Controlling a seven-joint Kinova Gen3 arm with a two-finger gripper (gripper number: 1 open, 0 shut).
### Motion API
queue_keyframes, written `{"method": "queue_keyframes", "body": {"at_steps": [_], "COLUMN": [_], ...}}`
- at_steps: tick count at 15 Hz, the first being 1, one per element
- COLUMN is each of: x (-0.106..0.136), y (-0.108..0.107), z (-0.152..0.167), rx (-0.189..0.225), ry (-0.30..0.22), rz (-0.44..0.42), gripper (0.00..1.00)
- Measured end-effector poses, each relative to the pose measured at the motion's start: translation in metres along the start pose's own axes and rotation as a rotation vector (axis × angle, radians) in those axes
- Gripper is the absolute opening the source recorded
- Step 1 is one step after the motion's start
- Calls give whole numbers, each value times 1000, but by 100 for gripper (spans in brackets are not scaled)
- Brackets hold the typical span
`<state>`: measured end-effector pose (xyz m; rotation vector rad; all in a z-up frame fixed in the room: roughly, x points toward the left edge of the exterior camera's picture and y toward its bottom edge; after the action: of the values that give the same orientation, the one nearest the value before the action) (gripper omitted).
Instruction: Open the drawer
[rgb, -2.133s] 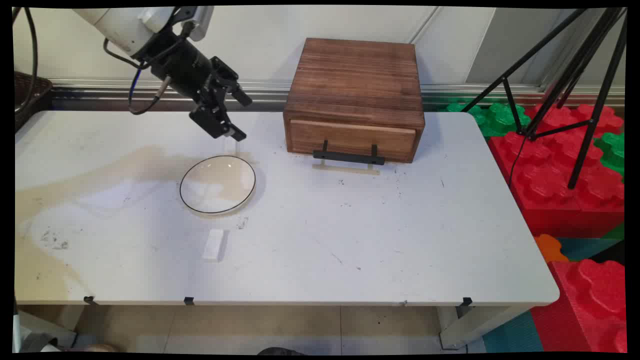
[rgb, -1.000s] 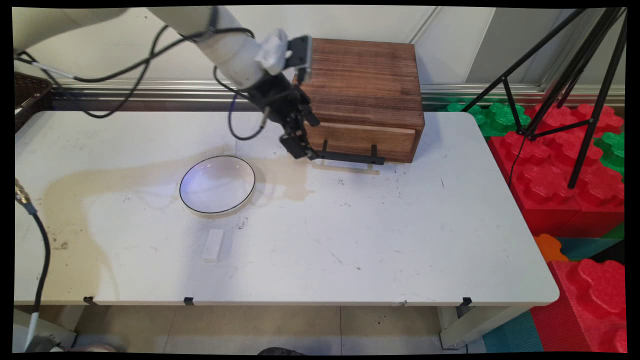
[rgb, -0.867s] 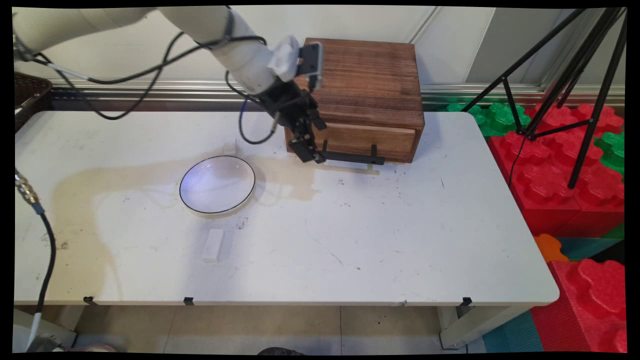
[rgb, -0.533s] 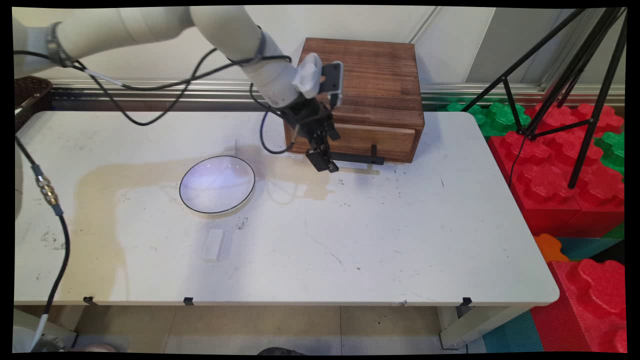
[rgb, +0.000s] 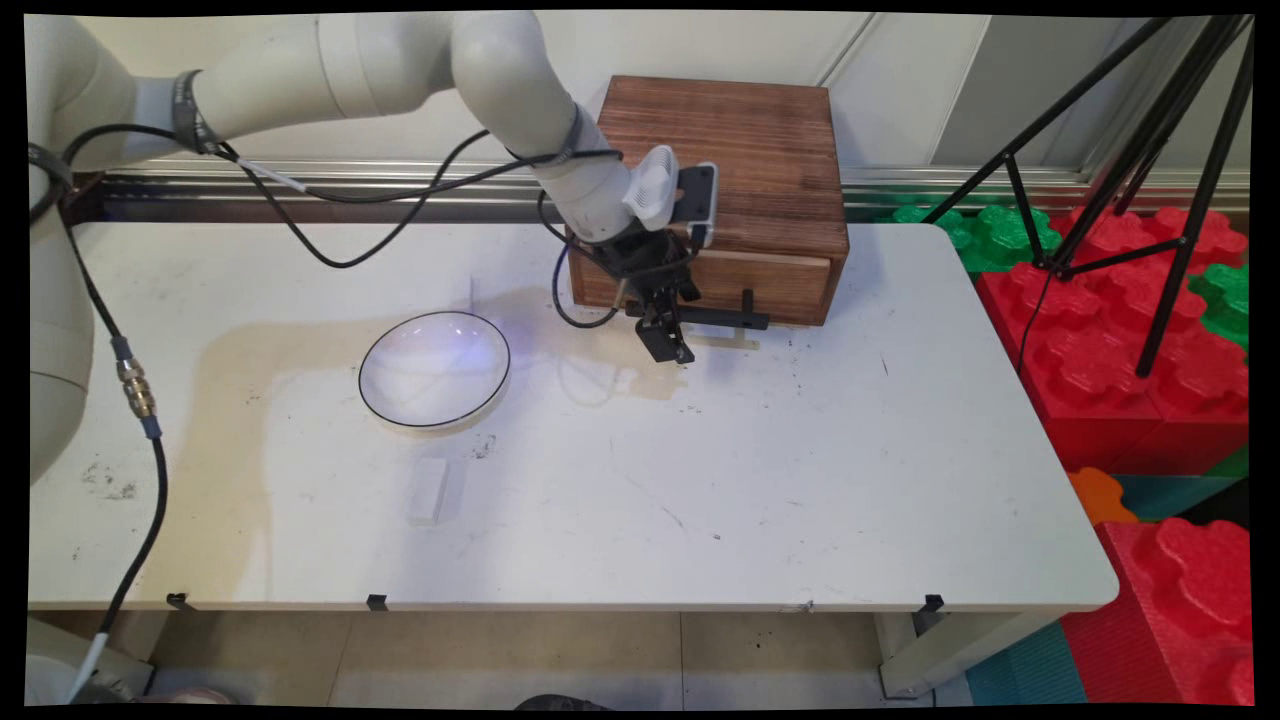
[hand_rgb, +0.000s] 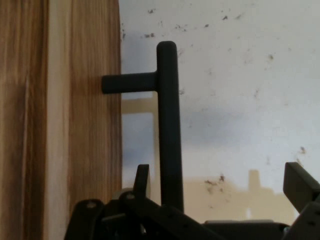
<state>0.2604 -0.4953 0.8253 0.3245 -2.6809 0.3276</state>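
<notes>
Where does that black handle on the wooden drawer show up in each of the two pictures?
Main view: the black handle runs along the bottom of the drawer front, partly behind the end effector.
Hand view: the black handle stands upright at centre, between the open fingers.
Shared landmark: the drawer front, at left in the hand view.

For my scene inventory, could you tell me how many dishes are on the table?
1: a white plate with a dark rim, left of the wooden drawer box. None shows in the hand view; the closed drawer could hide more.
</notes>
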Motion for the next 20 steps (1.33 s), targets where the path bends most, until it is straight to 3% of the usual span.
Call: {"method": "queue_keyframes", "body": {"at_steps": [12,20], "x": [5,14], "y": [11,40], "z": [26,24], "rx": [-34,-66], "ry": [-17,-5], "rz": [64,68], "gripper": [100,100]}}
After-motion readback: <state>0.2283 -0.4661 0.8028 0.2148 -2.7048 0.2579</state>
